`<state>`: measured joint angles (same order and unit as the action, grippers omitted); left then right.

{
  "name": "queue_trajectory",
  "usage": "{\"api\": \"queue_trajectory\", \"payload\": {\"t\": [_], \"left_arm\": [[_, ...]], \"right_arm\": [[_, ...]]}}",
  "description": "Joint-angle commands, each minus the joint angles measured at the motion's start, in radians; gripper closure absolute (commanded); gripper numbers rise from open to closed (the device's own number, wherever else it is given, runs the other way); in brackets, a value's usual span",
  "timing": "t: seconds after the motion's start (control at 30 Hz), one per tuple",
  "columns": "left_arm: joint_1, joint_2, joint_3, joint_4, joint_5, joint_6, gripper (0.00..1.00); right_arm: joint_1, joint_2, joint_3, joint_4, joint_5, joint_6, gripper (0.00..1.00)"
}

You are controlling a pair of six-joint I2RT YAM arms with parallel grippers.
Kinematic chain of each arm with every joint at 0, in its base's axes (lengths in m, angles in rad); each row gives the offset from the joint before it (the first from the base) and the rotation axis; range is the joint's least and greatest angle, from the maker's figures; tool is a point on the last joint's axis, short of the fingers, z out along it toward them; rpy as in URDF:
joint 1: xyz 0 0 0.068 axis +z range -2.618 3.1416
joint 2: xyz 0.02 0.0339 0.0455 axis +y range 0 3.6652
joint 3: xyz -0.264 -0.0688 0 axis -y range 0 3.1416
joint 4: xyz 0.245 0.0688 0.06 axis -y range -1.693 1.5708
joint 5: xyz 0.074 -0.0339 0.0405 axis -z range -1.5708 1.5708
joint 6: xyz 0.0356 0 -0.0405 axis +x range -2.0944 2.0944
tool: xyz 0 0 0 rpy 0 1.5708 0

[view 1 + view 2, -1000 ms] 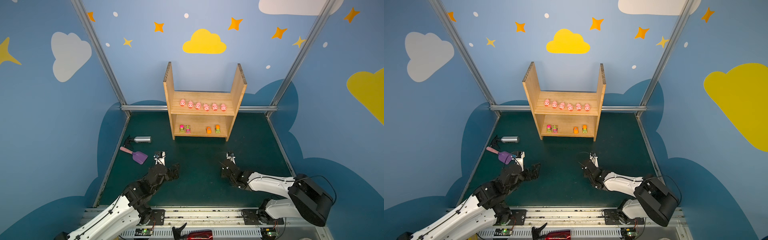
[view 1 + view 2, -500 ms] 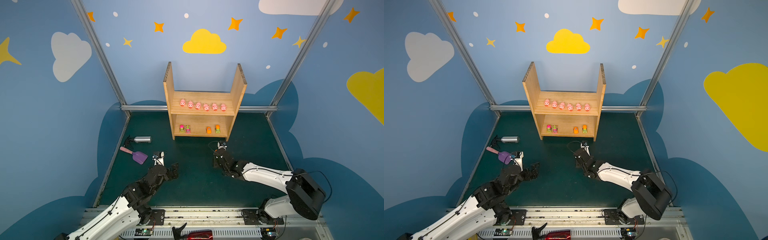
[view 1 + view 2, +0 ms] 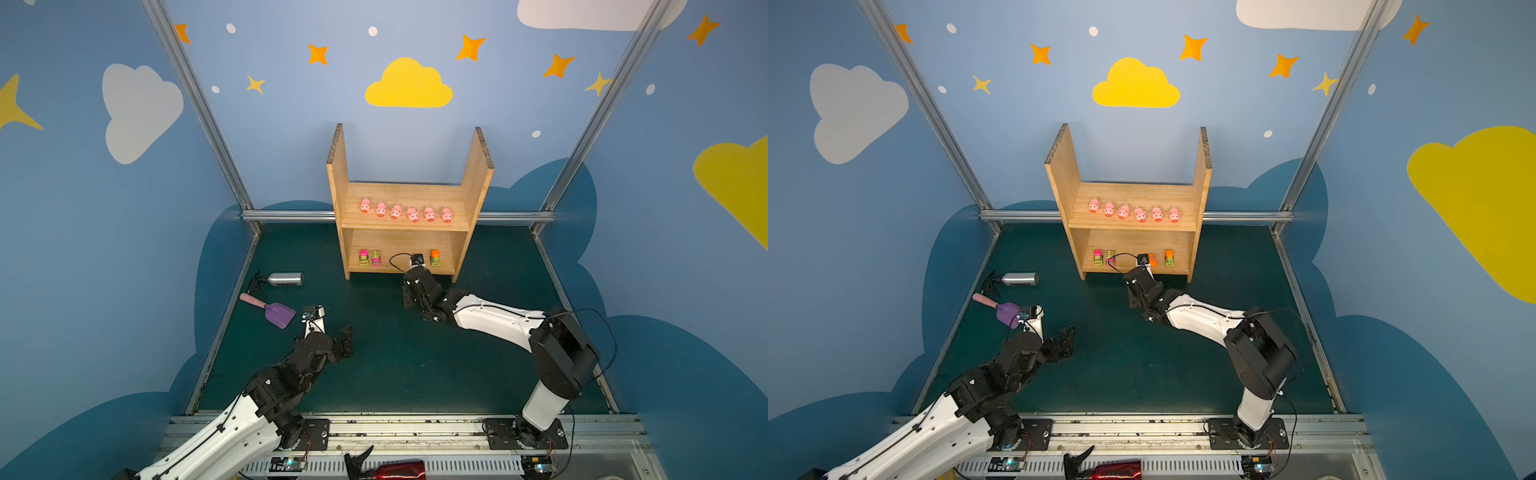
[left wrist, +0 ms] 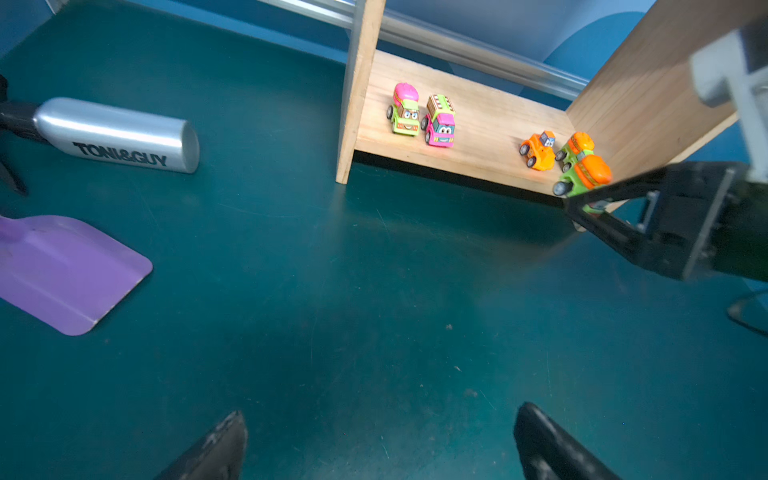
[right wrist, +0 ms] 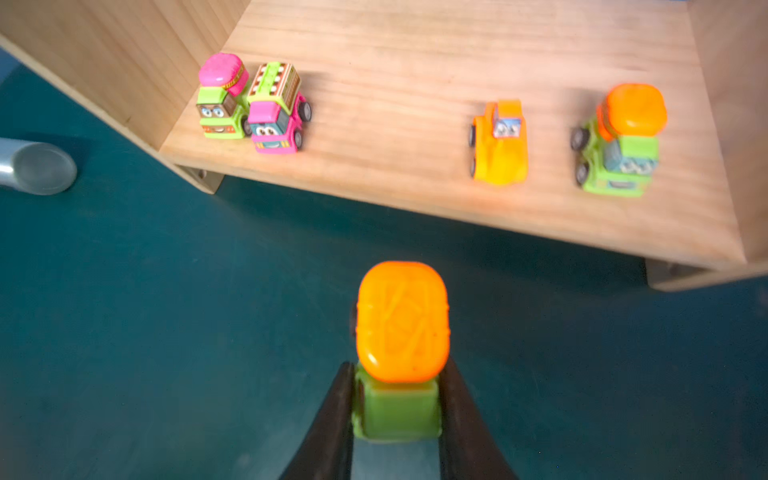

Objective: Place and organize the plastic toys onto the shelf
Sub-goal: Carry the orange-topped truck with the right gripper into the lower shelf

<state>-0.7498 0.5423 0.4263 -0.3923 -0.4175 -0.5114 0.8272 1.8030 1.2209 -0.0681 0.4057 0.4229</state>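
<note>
The wooden shelf (image 3: 338,187) stands at the back. Several pink pigs (image 3: 396,211) line its upper board. On the lower board sit two pink-and-green vehicles (image 5: 249,108), an orange one (image 5: 500,143) and a green truck with an orange top (image 5: 619,141). My right gripper (image 5: 397,374) is shut on another green truck with an orange top (image 5: 401,324), held just in front of the lower board's front edge, above the mat. In both top views the wrist hides that truck. My left gripper (image 4: 380,415) hovers open and empty over the mat at front left (image 3: 345,336).
A silver bottle (image 3: 286,278) lies on the mat left of the shelf. A purple scoop with a pink handle (image 3: 279,313) lies in front of it, close to the left wrist. Blue walls and metal rails enclose the green mat (image 3: 395,365).
My right arm has reached forward from mid-mat to the shelf's lower board, carrying the truck. The left arm has stayed still.
</note>
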Motion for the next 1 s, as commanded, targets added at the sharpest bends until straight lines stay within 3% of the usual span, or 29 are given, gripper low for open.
{"api": "queue_trajectory", "payload": {"t": [0.0, 0.47, 0.97], "left_arm": [[0.008, -0.017, -0.015, 0.007, -0.044, 0.014, 0.00], [0.014, -0.128, -0.056, 0.000, -0.094, 0.014, 0.00], [0.017, -0.146, -0.059, -0.007, -0.121, 0.015, 0.00]], "right_arm": [[-0.021, 0.077, 0.102, -0.019, -0.011, -0.046, 0.73], [-0.083, 0.338, 0.362, -0.004, -0.016, -0.054, 0.73], [-0.109, 0.443, 0.498, -0.023, -0.027, -0.052, 0.70]]}}
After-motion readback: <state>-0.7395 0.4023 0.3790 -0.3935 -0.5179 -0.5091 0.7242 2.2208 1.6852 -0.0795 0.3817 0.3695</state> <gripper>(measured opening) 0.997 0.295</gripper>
